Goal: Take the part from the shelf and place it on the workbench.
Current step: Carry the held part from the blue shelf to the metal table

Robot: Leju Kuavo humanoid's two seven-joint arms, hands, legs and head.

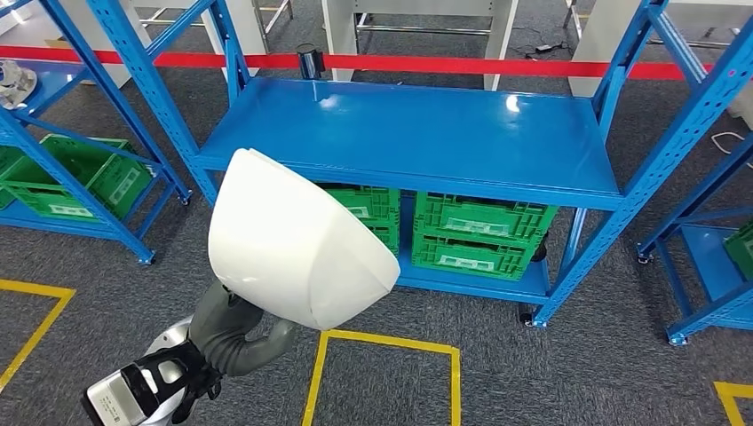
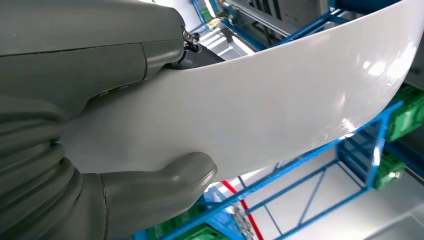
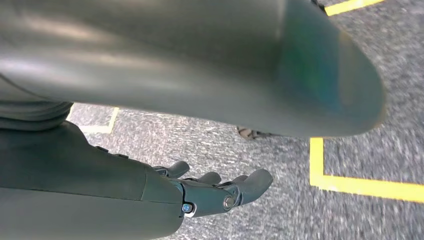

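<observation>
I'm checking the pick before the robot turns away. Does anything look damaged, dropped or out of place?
Nothing stands out. The left robot hand holds the white part clear of the blue shelf; its surface looks smooth. The green crates sit squarely below.

No legible text or labels

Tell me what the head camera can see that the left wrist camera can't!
Only the head view shows the whole blue shelf with its bare top board, the grey floor with yellow lines and the silver left arm. Only the left wrist view shows, up close, the left robot hand gripping the part, thumb pressed on one face and darker fingers on the other. Both show the white curved part held up, blue shelf frames and green crates.
</observation>
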